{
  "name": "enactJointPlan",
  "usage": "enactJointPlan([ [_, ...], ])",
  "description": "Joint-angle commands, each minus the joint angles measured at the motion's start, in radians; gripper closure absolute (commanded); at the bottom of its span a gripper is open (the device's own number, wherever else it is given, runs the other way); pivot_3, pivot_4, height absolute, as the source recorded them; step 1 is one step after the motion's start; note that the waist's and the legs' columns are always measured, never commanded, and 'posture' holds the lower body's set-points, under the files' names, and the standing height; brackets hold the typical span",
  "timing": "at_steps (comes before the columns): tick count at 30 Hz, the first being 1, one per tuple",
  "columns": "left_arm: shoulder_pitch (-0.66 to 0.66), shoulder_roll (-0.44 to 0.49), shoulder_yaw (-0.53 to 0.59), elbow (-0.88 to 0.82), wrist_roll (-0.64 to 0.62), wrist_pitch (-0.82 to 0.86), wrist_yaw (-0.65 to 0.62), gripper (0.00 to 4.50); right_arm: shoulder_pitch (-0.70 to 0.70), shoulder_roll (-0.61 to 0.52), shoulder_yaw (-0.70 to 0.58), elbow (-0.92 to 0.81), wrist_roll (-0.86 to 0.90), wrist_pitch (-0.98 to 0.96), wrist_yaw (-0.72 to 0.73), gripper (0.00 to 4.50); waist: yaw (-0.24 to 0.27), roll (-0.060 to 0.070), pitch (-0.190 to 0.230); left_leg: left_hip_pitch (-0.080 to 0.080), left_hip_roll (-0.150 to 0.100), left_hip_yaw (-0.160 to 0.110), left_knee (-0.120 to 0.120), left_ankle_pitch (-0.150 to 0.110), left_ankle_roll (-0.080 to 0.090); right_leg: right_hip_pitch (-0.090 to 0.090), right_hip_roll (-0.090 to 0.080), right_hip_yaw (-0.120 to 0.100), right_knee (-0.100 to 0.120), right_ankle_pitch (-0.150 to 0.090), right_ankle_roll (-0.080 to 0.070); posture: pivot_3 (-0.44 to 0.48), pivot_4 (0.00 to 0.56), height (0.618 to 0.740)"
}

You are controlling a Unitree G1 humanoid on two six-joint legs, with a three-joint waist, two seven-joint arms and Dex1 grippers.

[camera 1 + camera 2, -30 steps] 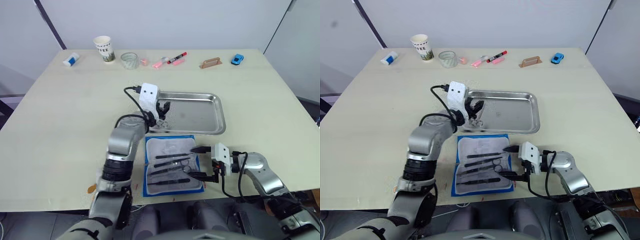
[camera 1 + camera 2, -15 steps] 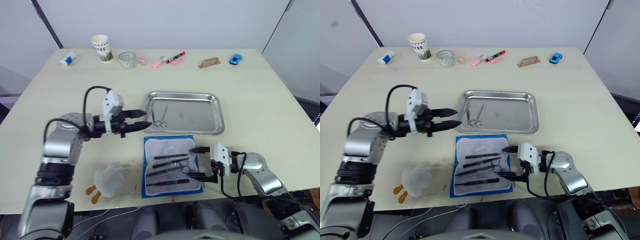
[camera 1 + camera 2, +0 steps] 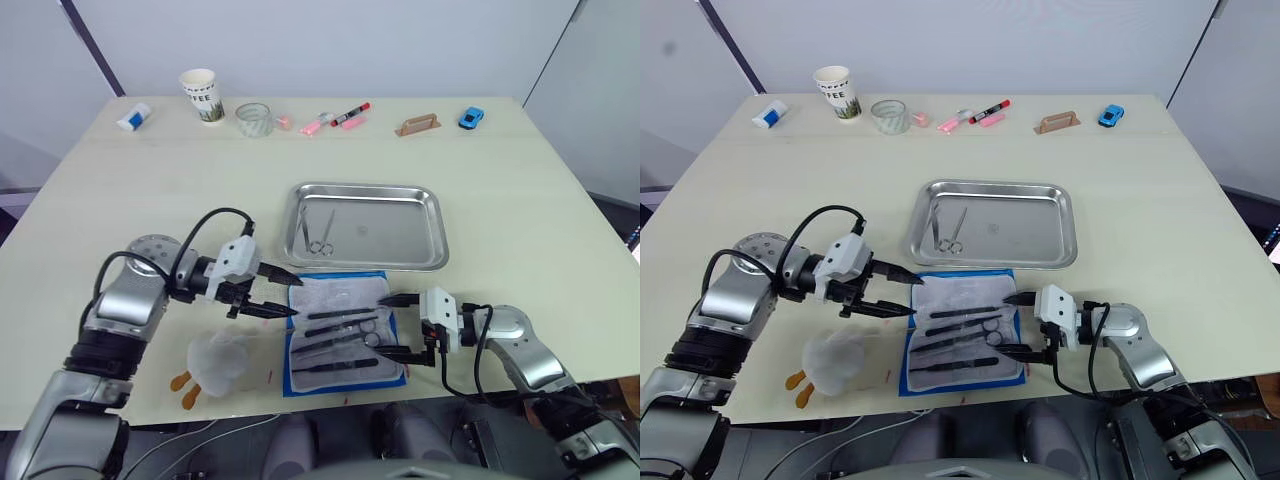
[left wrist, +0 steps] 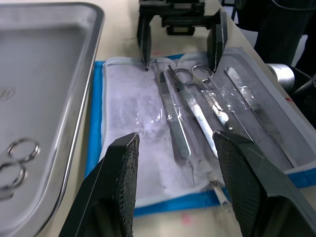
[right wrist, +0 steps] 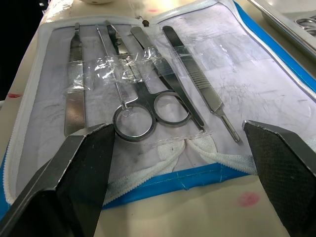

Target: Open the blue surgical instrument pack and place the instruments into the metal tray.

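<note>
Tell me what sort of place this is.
Probably a robot test bench rather than a clinic: a plain table holds an opened pack of instruments and a tray, alongside a toy car, markers and a paper cup.

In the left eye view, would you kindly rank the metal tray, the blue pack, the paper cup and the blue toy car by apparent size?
1. metal tray
2. blue surgical instrument pack
3. paper cup
4. blue toy car

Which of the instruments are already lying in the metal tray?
The small scissors and a slim instrument like tweezers, both in the left part of the metal tray. The other instruments lie in the open blue pack.
</note>
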Motion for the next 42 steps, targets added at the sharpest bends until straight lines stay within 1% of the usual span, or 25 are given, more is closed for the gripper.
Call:
enactJointPlan([
  [1,0.011,-0.020,-0.011,0.005,0.015,-0.053,-0.027,1.98,0.073,-0.028,0.076,0.170,-0.121,0.086,-0.032,0.00,0.000,0.000,0.000,0.000,0.000,0.000,0.000,0.000,0.000,0.000,0.000,0.000,0.000,0.000,0.000,0.000,0.150,0.740],
  [6,0.021,-0.060,-0.037,0.041,0.043,-0.101,-0.011,1.98,0.076,-0.019,0.066,0.179,-0.106,0.076,-0.032,0.00,0.001,0.000,0.000,0.000,0.000,0.000,0.000,0.000,0.000,0.000,0.001,0.000,0.000,0.000,0.000,0.000,0.150,0.740],
  [15,-0.005,-0.100,-0.045,0.044,0.058,-0.069,0.025,1.98,0.088,0.000,0.057,0.205,-0.091,0.049,-0.031,0.00,0.001,-0.001,-0.001,0.000,0.000,0.002,0.000,0.000,0.000,0.000,0.003,-0.002,0.000,0.000,0.000,0.000,0.150,0.740],
  [18,-0.009,-0.101,-0.044,0.051,0.064,-0.063,0.023,2.75,0.087,0.000,0.057,0.210,-0.092,0.044,-0.029,0.00,0.001,-0.002,-0.001,0.000,-0.001,0.002,0.000,0.000,0.000,0.000,0.003,-0.002,0.000,0.000,0.000,0.000,0.150,0.740],
  [19,-0.009,-0.101,-0.043,0.052,0.067,-0.063,0.023,2.93,0.088,0.001,0.057,0.210,-0.092,0.043,-0.029,0.00,0.001,-0.002,-0.001,0.000,-0.001,0.002,0.000,0.000,0.000,0.000,0.003,-0.002,0.000,0.000,0.000,0.000,0.150,0.740],
  [20,-0.011,-0.102,-0.042,0.057,0.071,-0.065,0.025,3.64,0.087,0.002,0.056,0.211,-0.091,0.042,-0.030,0.00,0.001,-0.002,-0.001,0.000,-0.001,0.002,0.000,0.000,0.000,0.000,0.003,-0.002,0.000,0.000,0.000,0.000,0.150,0.740],
  [22,-0.012,-0.103,-0.042,0.069,0.075,-0.071,0.025,4.02,0.088,0.009,0.049,0.214,-0.081,0.036,-0.030,0.00,0.001,-0.002,-0.001,0.000,0.000,0.002,0.000,0.000,0.000,0.000,0.003,-0.002,0.000,0.000,0.000,0.000,0.150,0.740],
  [23,-0.011,-0.103,-0.041,0.073,0.077,-0.074,0.025,4.45,0.091,0.014,0.044,0.214,-0.074,0.033,-0.032,0.00,0.001,-0.003,-0.002,0.000,0.000,0.002,0.000,0.000,0.000,0.000,0.003,-0.002,0.000,0.000,0.000,0.000,0.150,0.740],
  [32,0.013,-0.105,-0.043,0.081,0.091,-0.095,0.030,4.45,0.143,0.048,0.002,0.179,-0.036,0.042,-0.044,0.00,0.005,-0.006,-0.004,0.000,0.000,0.001,0.000,0.000,0.000,0.001,0.002,-0.002,0.000,0.000,0.000,0.000,0.150,0.740],
  [36,0.019,-0.111,-0.042,0.085,0.095,-0.101,0.039,4.45,0.173,0.049,0.004,0.156,-0.034,0.037,-0.039,0.00,0.015,-0.007,-0.004,0.000,0.000,0.001,0.000,0.000,0.000,0.000,0.001,-0.001,-0.001,0.000,0.000,0.000,0.150,0.740],
  [42,0.025,-0.124,-0.033,0.086,0.096,-0.094,0.057,4.45,0.171,0.039,0.016,0.155,-0.056,0.020,-0.025,0.00,0.019,-0.007,-0.004,0.000,0.000,0.001,0.000,0.000,0.000,0.000,0.001,-0.002,-0.001,0.000,0.000,0.000,0.150,0.740],
])
